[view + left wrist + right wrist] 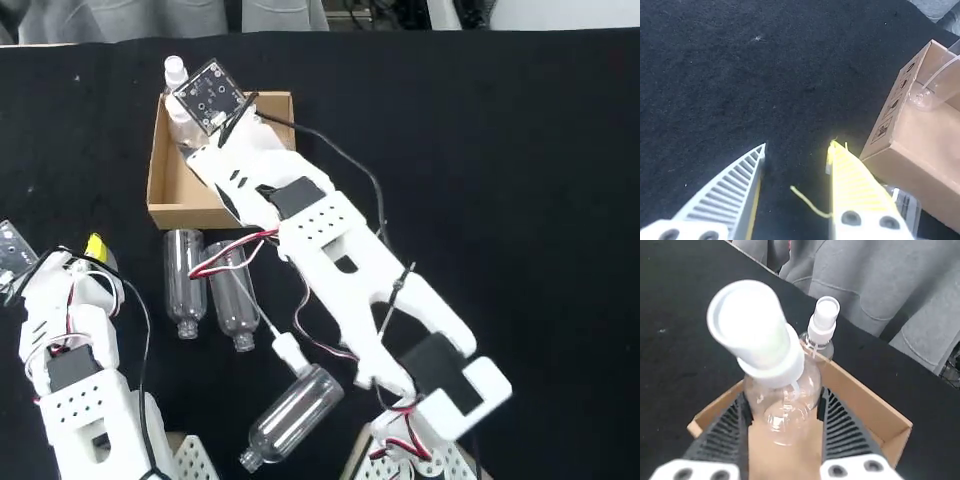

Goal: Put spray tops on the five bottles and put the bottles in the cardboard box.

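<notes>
My right gripper [782, 397] is shut on a clear bottle [782, 415] with a white spray top [752, 327], held upright over the cardboard box [870, 412]. A second capped bottle [821, 325] stands just behind it at the box's far side. From above, the right arm stretches across to the box [165, 190], with its gripper [195, 140] over the box's far left corner beside the standing bottle [175, 75]. My left gripper [797, 155] is open over the black cloth, left of the box [910, 150], holding nothing. Its arm sits at the front left [100, 250].
Two uncapped bottles [185, 280] [232, 295] lie side by side in front of the box. A third bottle [290, 415] lies near the front edge, with a loose spray top [288, 352] beside it. The right arm's cables cross above the lying bottles.
</notes>
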Tool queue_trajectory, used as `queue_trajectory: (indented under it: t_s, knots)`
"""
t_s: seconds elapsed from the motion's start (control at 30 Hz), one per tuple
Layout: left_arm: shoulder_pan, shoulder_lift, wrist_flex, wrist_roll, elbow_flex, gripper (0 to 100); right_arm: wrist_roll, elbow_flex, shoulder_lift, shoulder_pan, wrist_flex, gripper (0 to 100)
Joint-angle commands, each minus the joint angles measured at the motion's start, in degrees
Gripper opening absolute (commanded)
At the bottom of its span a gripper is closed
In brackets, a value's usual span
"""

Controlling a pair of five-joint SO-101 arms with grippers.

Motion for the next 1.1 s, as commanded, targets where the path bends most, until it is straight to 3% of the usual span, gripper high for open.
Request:
queue_trajectory:
  t_s: [0.0, 0.63, 0.8, 1.07]
  knots:
    - [-0.6, -0.9, -1.1, 0.3, -0.3, 18, -0.4, -4.1, 1.6, 0.2, -5.9, 1.3]
    - [-0.5, -0.9, -1.1, 0.3, -0.2, 18, -0.5, -12.3, 16.5, -3.3, -11.0, 1.2]
    - [-0.3, -0.9, -1.1, 0.3, -0.2, 18, -6.2, -16.7, 20.9, -3.6, -10.8, 1.2]
    - [-0.3, -0.9, -1.1, 0.3, -0.2, 18, -7.2, -20.8, 25.1, -2.5, -10.8, 1.1]
